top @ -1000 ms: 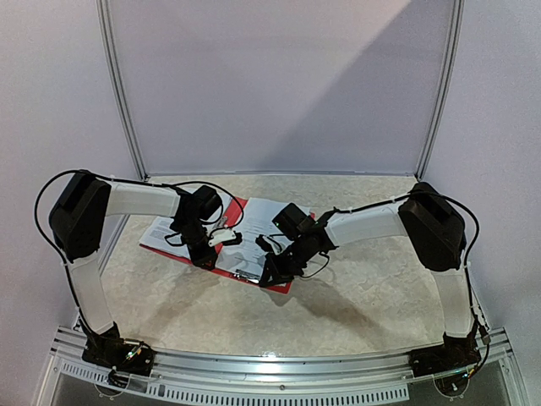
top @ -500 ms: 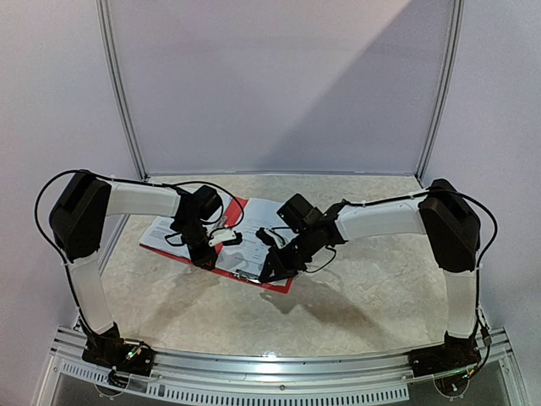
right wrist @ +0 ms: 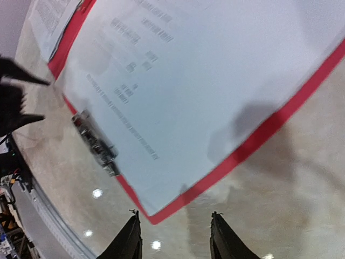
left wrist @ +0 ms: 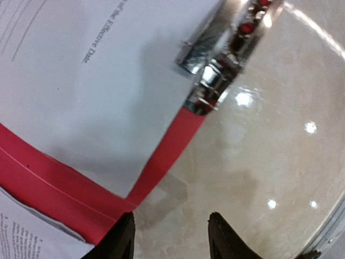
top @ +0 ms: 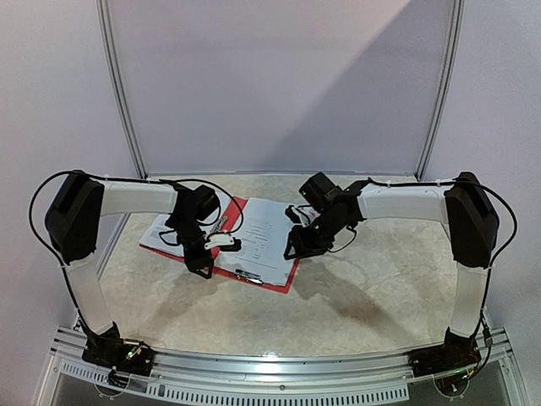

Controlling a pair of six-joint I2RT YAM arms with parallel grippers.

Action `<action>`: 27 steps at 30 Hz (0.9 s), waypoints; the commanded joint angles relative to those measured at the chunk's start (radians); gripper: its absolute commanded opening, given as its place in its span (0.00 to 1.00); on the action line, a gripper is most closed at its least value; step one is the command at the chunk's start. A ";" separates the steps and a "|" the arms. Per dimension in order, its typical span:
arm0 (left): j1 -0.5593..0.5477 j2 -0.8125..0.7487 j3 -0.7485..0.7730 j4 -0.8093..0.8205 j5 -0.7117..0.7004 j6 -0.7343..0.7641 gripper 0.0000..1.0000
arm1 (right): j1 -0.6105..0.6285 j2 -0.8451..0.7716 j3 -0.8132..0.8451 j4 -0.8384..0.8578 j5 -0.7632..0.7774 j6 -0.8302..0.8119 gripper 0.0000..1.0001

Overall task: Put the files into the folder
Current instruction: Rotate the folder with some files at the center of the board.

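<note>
- Two lots of paper are lying here: files (top: 157, 233) on the folder's left cover, at 11 o'clock from my left gripper (top: 204, 264), and one sheet already in the open folder (top: 283, 286). I can see the red of the left cover along the edge of the files there.
- My left gripper is hovering just beside the folder's near edge, fingers spread, with only bare table showing between them.
- At 3 o'clock from it, the clip (top: 248, 276) is sitting on the near short end of the filed sheet (top: 264, 237), whose long axis is running from 7 o'clock to 1 o'clock.
- My right gripper (top: 296, 247) is hanging over that sheet's right long edge, fingers apart and carrying nothing.
- I am judging that the left arm is the nearer one for the files on the left cover, which call for a reach toward 11 o'clock.
- Compared with a second ago, my right gripper is sitting farther toward 2 o'clock, away from the clip corner, uncovering the sheet; my left one is barely shifting.
</note>
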 commanded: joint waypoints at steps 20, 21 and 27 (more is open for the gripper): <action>0.468 -0.336 -0.319 0.161 -0.427 0.126 0.53 | -0.409 0.658 0.727 0.336 -0.270 0.342 0.45; 0.483 -0.324 -0.323 0.192 -0.452 0.129 0.53 | -0.404 0.681 0.739 0.319 -0.265 0.340 0.46; 0.495 -0.219 -0.307 0.353 -0.562 0.158 0.53 | -0.365 0.703 0.742 0.198 -0.261 0.257 0.44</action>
